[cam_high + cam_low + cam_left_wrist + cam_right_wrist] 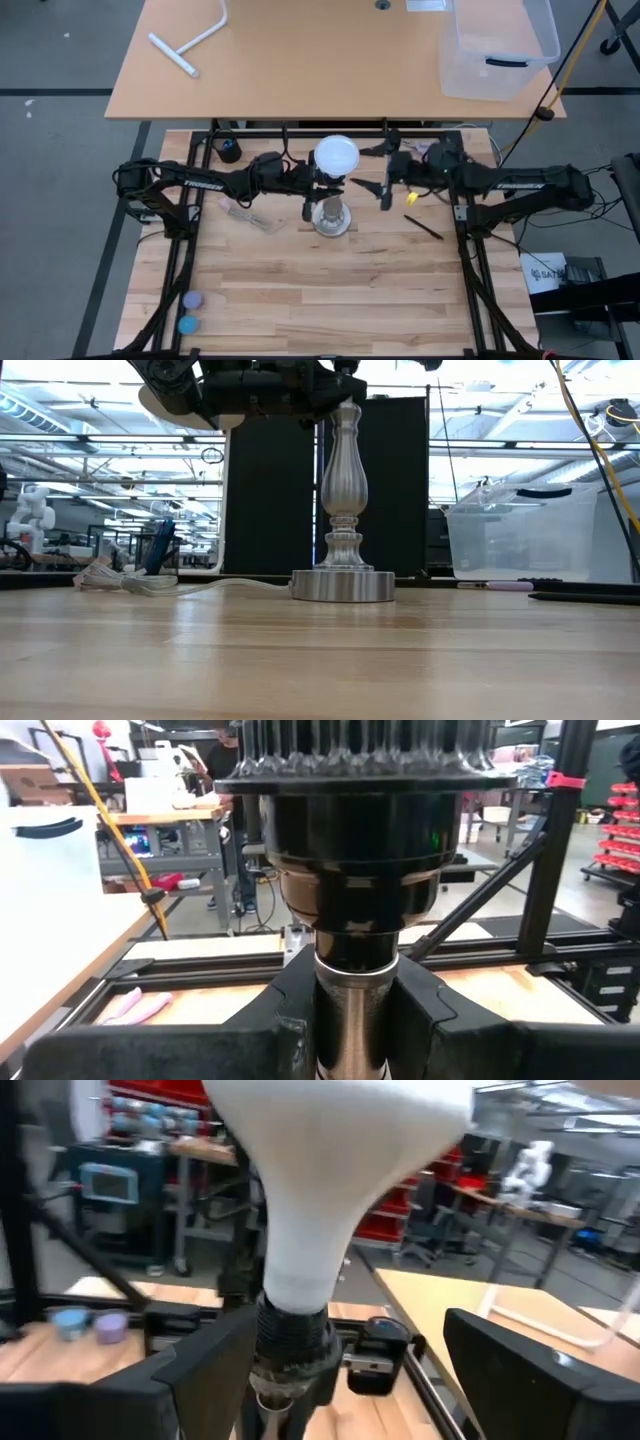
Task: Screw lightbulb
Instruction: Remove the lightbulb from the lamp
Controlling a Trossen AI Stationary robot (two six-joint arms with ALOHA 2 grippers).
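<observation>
The white lightbulb [335, 155] sits upright with its screw base in the black socket [295, 1345] on top of the silver lamp post [345, 490]. The post's round base [331, 220] stands on the wooden table. My left gripper [316, 190] reaches in level from the table's left and is shut on the post just under the socket. My right gripper [386, 175] hovers open just right of the bulb, level with it. In the right wrist view its fingers [190, 1370] stand wide on either side of the bulb's neck [300, 1270], touching nothing. My left gripper [350, 1035] pinches the metal stem [350, 1010] of the lamp post between its two fingers [285, 1020], right below the black socket [350, 890]. The fingers come in level from the table's left and lie across the upright post, whose base rests on the table.
A black pen [425, 228] lies right of the lamp and the lamp's bundled clear cord left of it. Two small round caps [188, 310] sit near the front left. On the far table stand a clear bin [495, 50] and a white T-shaped pipe [190, 45].
</observation>
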